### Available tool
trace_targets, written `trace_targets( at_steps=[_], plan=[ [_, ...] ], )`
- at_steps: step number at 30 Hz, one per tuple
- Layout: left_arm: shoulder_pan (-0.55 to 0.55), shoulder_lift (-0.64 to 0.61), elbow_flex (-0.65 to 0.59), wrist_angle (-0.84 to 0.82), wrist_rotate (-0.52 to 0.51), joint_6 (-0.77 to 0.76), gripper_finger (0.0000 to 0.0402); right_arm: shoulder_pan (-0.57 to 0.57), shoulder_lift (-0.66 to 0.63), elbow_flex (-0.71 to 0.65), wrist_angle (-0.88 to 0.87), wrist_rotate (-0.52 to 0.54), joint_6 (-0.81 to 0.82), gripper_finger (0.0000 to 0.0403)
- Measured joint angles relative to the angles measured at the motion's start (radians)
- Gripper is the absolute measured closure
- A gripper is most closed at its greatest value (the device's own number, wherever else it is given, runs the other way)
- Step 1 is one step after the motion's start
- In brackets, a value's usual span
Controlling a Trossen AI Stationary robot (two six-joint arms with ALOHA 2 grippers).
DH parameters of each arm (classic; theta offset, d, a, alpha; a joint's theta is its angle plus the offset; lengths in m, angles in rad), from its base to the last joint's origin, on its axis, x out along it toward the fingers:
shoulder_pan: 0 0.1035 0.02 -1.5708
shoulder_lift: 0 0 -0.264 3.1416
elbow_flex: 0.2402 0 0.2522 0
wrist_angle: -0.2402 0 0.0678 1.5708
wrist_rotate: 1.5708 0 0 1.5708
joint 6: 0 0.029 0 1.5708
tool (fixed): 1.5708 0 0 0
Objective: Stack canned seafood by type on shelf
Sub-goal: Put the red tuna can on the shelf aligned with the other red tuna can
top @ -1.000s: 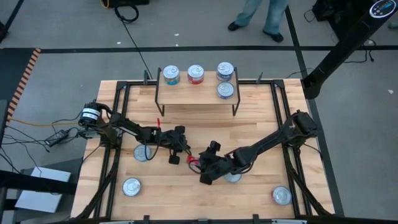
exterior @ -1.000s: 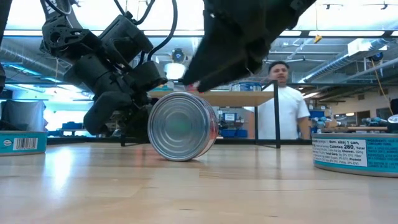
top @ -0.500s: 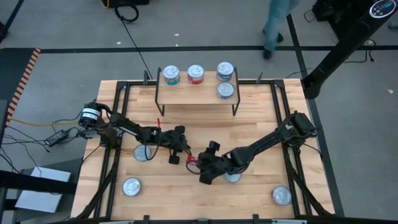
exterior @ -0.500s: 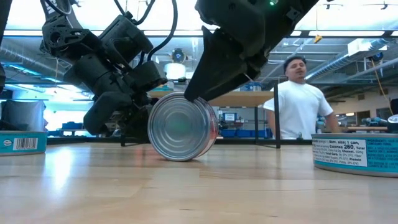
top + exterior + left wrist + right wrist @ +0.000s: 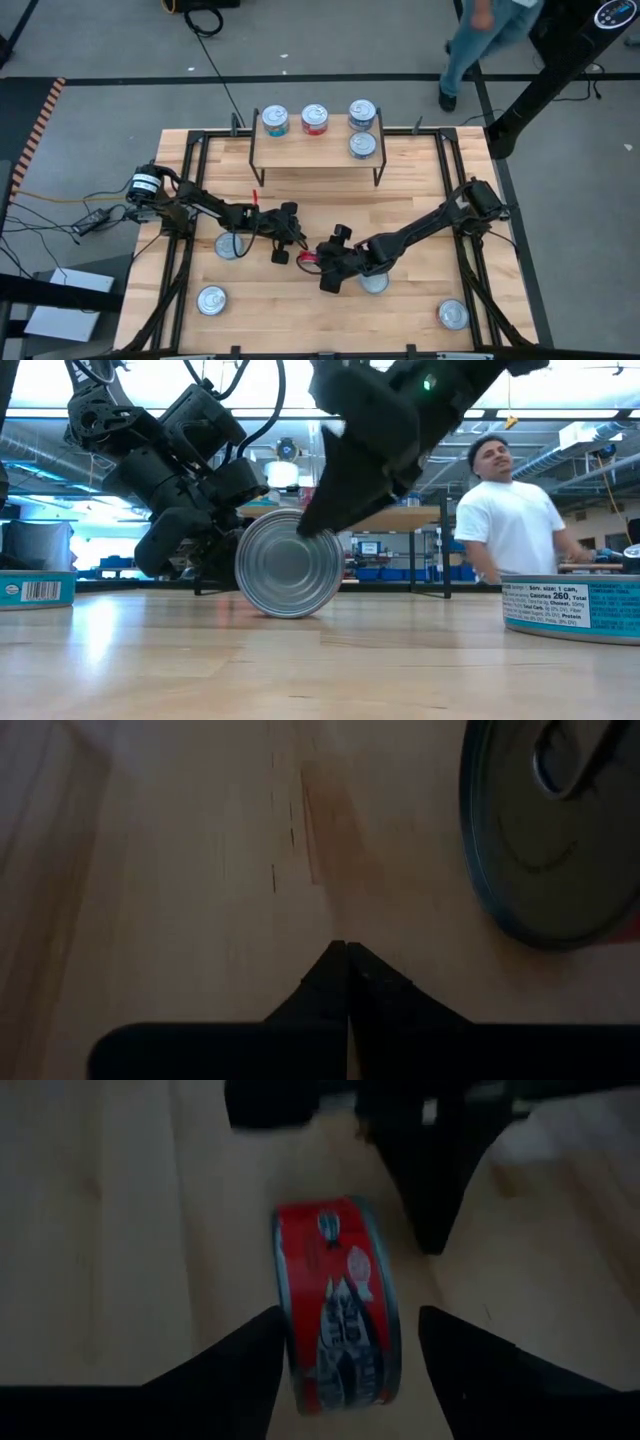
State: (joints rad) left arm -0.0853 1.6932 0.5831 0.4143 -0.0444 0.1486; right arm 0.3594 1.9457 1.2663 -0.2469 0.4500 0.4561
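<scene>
Nine tins are being counted in all. Four are being carried by the shelf (image 5: 315, 152): a teal tin (image 5: 274, 121), a red tin (image 5: 315, 119) and two blue tins (image 5: 362, 113) (image 5: 362, 145), one behind the other at the shelf's right end. Four more are lying flat on the tabletop (image 5: 420, 200): two on the left (image 5: 229, 246) (image 5: 210, 300), one under the right arm (image 5: 376, 283), and one near the right front corner (image 5: 453, 315). The ninth, a red-labelled tin (image 5: 335, 1305), is standing on its edge at mid-table, and is being straddled by the right gripper (image 5: 345, 1345), whose fingers are spread apart on either side of it. The left gripper (image 5: 346, 982) is being held just beside, low over the wood, its fingers pressed together.
</scene>
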Motion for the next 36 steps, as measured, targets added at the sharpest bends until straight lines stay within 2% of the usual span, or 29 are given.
trace_targets(
  at_steps=[6,18,22,27,31,33,36],
  plan=[
    [0.0,0.0,0.0,0.005,0.0,-0.001,0.0396,-0.011,0.052,-0.001,0.012,-0.036,-0.063,0.0165],
    [0.0,0.0,0.0,0.007,0.0,0.0,0.0396,-0.006,0.022,0.0,0.037,-0.04,-0.12,0.0182],
    [-0.001,0.0,0.0,0.007,0.0,0.0,0.0396,-0.006,0.022,0.0,0.042,-0.06,-0.12,0.02],
    [-0.001,0.0,0.0,0.035,0.0,0.0,0.0396,0.003,0.022,0.0,0.043,-0.063,-0.152,0.025],
    [-0.008,0.0,0.0,0.015,0.0,0.001,0.0396,0.004,0.009,0.019,-0.011,-0.075,-0.171,0.0253],
    [-0.009,0.0,0.0,0.021,0.0,0.002,0.0396,0.007,-0.008,0.05,-0.073,-0.049,-0.178,0.0253],
    [-0.008,0.0,0.0,0.031,-0.008,0.002,0.0396,0.022,-0.039,0.118,-0.183,0.052,-0.224,0.0253]
  ],
)
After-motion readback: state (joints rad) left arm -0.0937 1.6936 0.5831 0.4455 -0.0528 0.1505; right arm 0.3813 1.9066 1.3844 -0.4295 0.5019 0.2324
